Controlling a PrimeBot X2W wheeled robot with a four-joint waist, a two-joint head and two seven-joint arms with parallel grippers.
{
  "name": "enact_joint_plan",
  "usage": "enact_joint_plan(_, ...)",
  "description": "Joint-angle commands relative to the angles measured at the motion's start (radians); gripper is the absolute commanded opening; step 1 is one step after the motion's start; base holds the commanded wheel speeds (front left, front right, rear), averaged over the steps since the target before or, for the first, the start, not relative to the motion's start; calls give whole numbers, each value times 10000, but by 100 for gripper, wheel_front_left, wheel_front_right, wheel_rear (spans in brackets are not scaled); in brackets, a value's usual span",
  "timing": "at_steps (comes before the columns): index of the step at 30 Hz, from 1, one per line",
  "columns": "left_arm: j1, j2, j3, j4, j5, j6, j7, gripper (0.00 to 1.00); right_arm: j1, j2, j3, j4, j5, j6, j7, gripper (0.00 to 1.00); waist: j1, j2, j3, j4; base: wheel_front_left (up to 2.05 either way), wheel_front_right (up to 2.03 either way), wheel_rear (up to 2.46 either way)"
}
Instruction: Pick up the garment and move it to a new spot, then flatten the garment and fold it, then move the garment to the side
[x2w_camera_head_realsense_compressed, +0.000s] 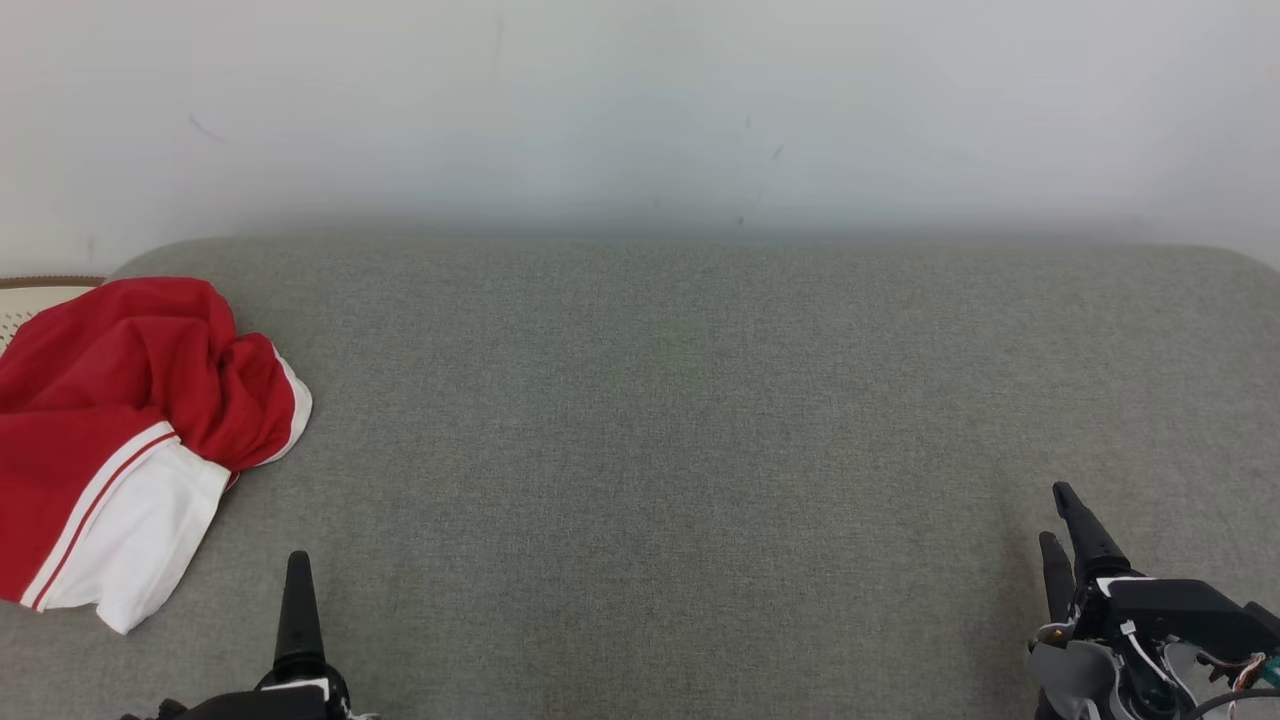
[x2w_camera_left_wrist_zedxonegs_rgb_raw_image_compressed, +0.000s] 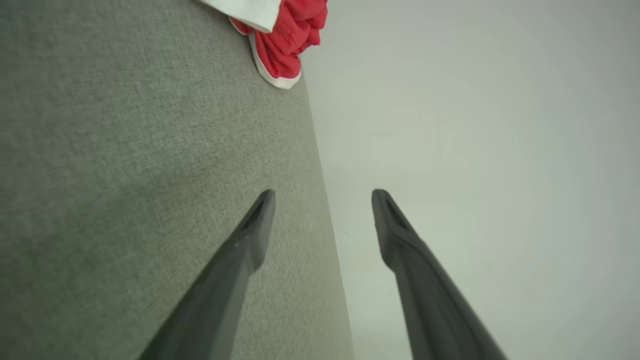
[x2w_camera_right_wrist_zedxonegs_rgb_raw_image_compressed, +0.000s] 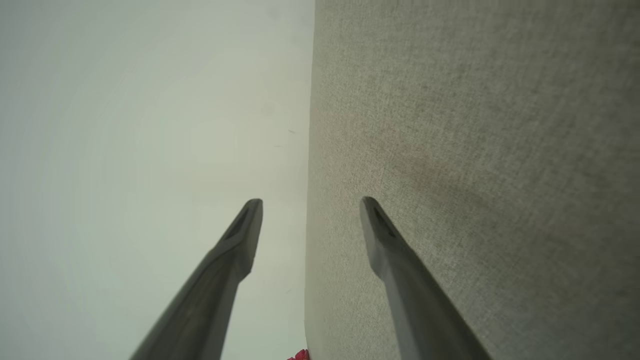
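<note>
Head view, A asks: how far along is it?
B: Not started, I judge. The garment (x2w_camera_head_realsense_compressed: 130, 420), red with white panels, lies crumpled at the far left of the cushion (x2w_camera_head_realsense_compressed: 680, 420), partly past that view's edge. Lifting, moving, flattening, folding and setting aside are all left.
A: And the grippers?
B: The left gripper (x2w_camera_left_wrist_zedxonegs_rgb_raw_image_compressed: 324, 200) has its fingers spread wide with nothing between them. It sits low at the cushion's near left, and the garment is near it, ahead and to its left. The right gripper (x2w_camera_right_wrist_zedxonegs_rgb_raw_image_compressed: 312, 202) is likewise wide and bare, at the near right, well apart from the garment.
A: Anything in the way?
B: Nothing I can see. The middle of the cushion is plain grey fabric, good for spreading. A wall (x2w_camera_head_realsense_compressed: 640, 100) runs behind it, and a pale woven thing (x2w_camera_head_realsense_compressed: 40, 292) peeks out just behind the garment; I cannot tell what it is.
</note>
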Motion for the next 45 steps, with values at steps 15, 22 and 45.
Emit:
enact_joint_plan(15,462,10,89,-1317,3181,358,-210,100,565,48,848,-1338,-2418,2,-1008,100,-1,0,-4,3,0,0,0)
enact_joint_plan(22,773,16,93,-1768,4503,494,-262,100,860,85,1190,-1765,-3610,2,-1392,100,-1,0,-21,3,0,0,0)
enact_joint_plan(45,1472,410,-32,-2620,8457,1175,-427,100,1650,202,2316,-3067,-7655,4,-2332,100,-2,0,-101,16,0,0,0)
